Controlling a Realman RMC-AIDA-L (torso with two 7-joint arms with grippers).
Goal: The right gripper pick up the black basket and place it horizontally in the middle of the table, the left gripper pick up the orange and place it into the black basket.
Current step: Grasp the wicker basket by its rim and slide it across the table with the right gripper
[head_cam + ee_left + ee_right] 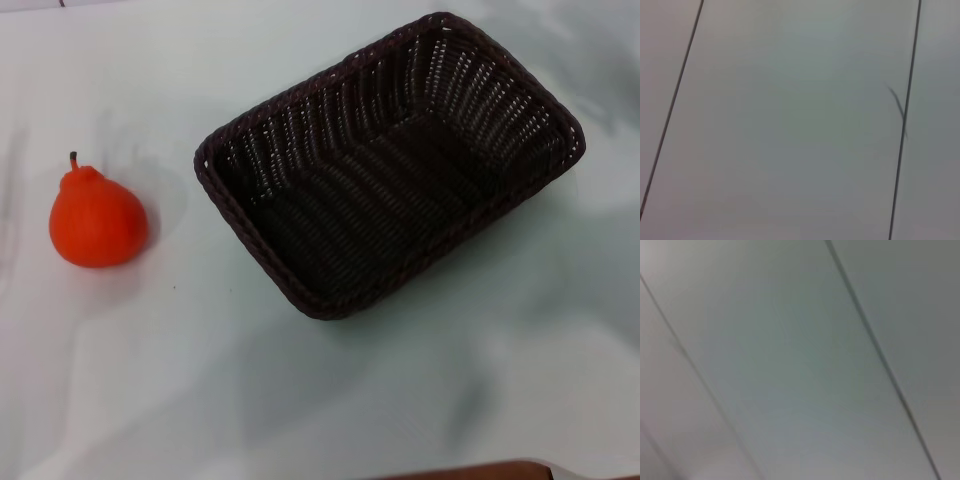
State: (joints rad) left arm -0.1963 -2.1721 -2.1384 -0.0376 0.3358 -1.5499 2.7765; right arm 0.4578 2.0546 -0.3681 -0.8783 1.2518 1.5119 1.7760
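In the head view the black basket (390, 165) lies on the white table (330, 400), right of centre, turned at an angle with its far corner toward the back right. It is empty. The orange (97, 220) stands upright on the table at the left, well apart from the basket, its stem pointing up. Neither gripper shows in the head view. Both wrist views show only pale flat panels with thin dark seam lines, with no fingers, basket or orange in them.
A brown strip (470, 470) shows at the table's front edge. Open table surface lies between the orange and the basket and in front of both.
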